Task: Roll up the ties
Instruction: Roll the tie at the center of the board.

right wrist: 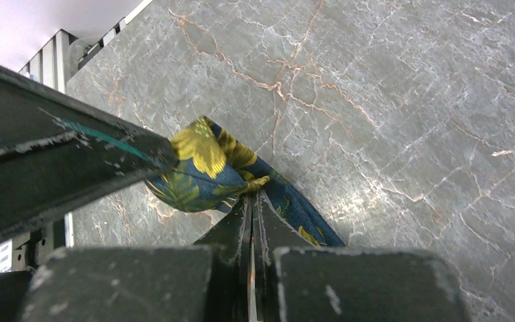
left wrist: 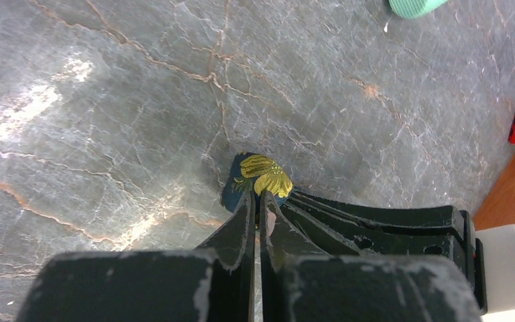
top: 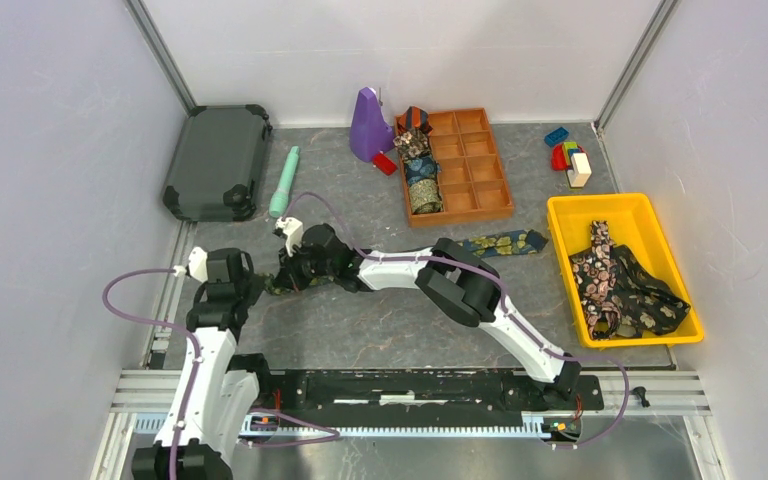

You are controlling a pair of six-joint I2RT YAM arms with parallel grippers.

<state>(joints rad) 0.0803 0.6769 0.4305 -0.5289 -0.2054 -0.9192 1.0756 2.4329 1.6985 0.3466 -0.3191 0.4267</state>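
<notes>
Grey marbled bench (top: 360, 330) carries a navy-gold tie (top: 505, 243) stretched across mid-frame, its near end lying left of centre. There the left jaws are closed on the tie's tip and the right jaws pinch a fold just beside it. Rolled ties (top: 422, 170) sit in the wooden tray (top: 485, 165) at upper centre.

Top camera looks down; close wrist cameras share the tie (right wrist: 201, 168).

The left arm (top: 205, 360) and right arm (top: 520, 335) have white links, black joints and purple cables (top: 107, 295); the black pincer fingers (left wrist: 241, 225) are scuffed.
</notes>
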